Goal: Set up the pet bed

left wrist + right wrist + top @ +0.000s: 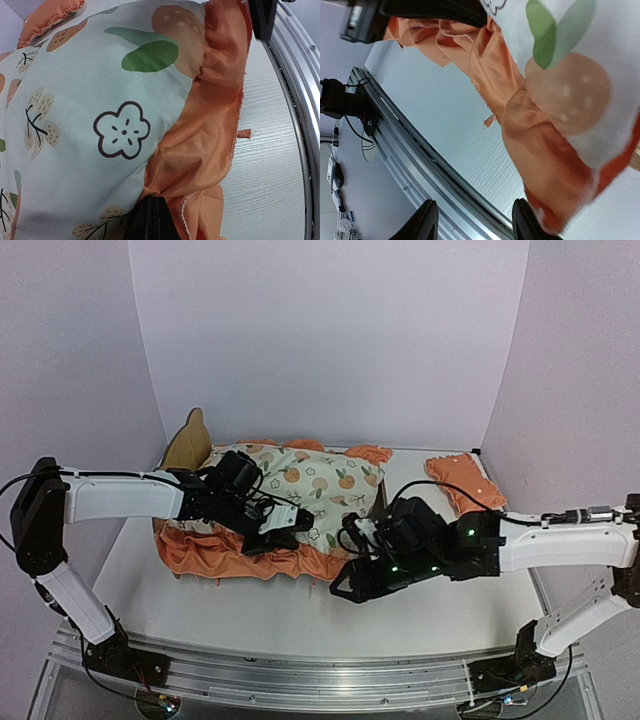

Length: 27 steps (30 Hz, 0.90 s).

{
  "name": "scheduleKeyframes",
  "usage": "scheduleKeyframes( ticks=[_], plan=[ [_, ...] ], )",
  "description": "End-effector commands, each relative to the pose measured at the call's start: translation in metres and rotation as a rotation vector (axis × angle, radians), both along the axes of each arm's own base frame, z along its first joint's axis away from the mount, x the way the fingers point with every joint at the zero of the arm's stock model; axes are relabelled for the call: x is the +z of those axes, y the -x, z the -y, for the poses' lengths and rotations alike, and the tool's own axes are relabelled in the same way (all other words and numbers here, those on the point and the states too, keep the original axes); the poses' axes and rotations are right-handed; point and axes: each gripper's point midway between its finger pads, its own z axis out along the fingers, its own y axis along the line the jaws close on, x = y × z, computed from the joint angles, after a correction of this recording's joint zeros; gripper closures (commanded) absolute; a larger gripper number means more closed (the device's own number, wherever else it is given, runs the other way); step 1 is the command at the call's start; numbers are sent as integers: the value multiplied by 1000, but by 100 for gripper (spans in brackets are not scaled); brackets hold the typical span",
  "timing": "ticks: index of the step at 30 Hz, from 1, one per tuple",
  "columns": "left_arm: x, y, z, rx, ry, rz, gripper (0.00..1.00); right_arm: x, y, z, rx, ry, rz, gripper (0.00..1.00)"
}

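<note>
Left hand [150,216] seems clamped on the front ruffle of the mattress pad [100,100]; right hand [474,222] gapes over the table [435,115] beside that edge.

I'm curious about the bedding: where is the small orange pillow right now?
In the top view, the small orange pillow lies back right on the table, just right of the printed mattress pad.

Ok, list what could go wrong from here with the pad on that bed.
1. The left gripper is shut on the thin orange ruffle of the mattress pad. A pull could slip off the fabric, or drag the pad askew on the pet bed.
2. The right gripper hangs open beside the pad's near corner, holding nothing. With only one side gripped, the pad may bunch rather than spread flat.
</note>
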Motion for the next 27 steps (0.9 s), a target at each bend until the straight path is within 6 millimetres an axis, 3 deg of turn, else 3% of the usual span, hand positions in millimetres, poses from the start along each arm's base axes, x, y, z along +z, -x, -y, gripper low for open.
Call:
scheduleKeyframes(
  ticks=[1, 4, 10, 17, 23, 27],
  plan=[
    [27, -13, 20, 39, 84, -23, 100, -6, -17, -48, 51, -96, 65, 47],
    [35, -15, 24, 60, 98, -52, 100, -12, -24, -58, 78, -78, 87, 48],
    [37, -19, 28, 80, 115, -64, 100, -36, -43, -53, 9, -56, 8, 52],
    [35, -15, 26, 70, 110, -72, 100, -41, -51, -56, -6, -52, -7, 51],
    [37, -14, 25, 70, 112, -70, 100, -48, -65, -49, -87, -19, 15, 69],
    [37, -13, 24, 67, 111, -75, 100, -47, -66, -48, -86, -23, 14, 65]
  ],
)
